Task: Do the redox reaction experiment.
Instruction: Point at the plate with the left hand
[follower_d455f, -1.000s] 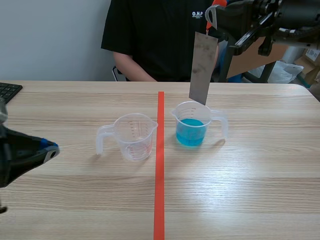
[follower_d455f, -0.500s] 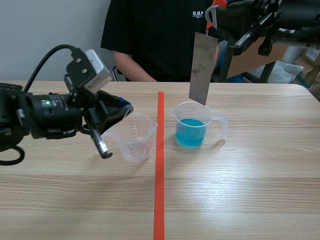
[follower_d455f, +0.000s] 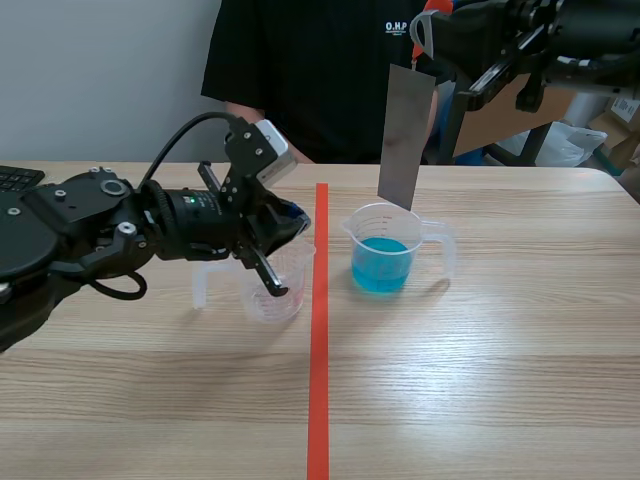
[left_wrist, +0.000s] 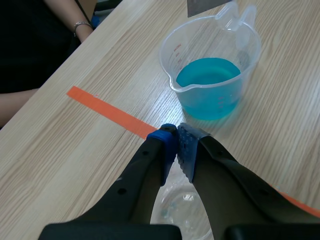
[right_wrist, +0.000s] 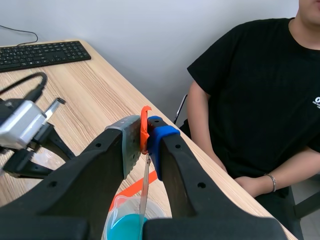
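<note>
A clear beaker of blue liquid stands just right of the orange tape line. An empty clear beaker stands left of the line. My right gripper, raised at the back, is shut on a grey metal strip that hangs with its lower end just above the blue beaker's far rim. In the right wrist view the strip hangs edge-on from the gripper over the blue beaker. My left gripper is shut and empty above the empty beaker, with its fingertips pointing toward the blue beaker.
A person in a black shirt sits across the table, forearm resting at the far edge. A black keyboard lies at the far left. An orange tag sticks out at the right gripper's pads.
My left arm has swung in from the left, moving right until its shut gripper is over the empty beaker. The right arm and strip have not moved.
</note>
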